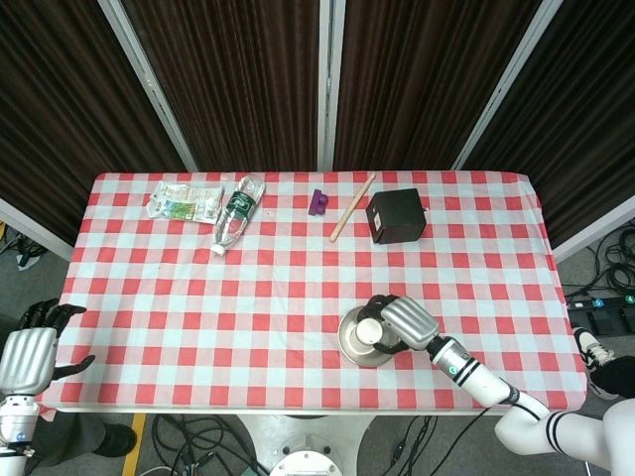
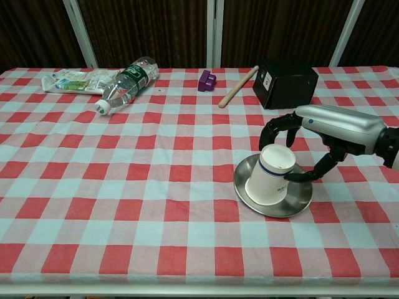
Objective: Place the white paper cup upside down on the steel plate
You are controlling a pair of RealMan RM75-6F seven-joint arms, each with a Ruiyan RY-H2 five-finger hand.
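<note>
The white paper cup (image 1: 369,329) (image 2: 271,177) stands upside down on the steel plate (image 1: 347,343) (image 2: 300,200), bottom up and leaning slightly, near the table's front edge right of centre. My right hand (image 1: 407,319) (image 2: 318,124) wraps around it. The thumb presses the cup's right side and the fingers curve over its far side. My left hand (image 1: 28,357) hangs off the table's lower left corner in the head view, fingers apart and holding nothing.
Along the back of the table lie a crumpled packet (image 2: 72,80), a plastic bottle (image 2: 128,84) on its side, a small purple block (image 2: 206,80), a wooden stick (image 2: 238,86) and a black box (image 2: 287,83) just behind my right hand.
</note>
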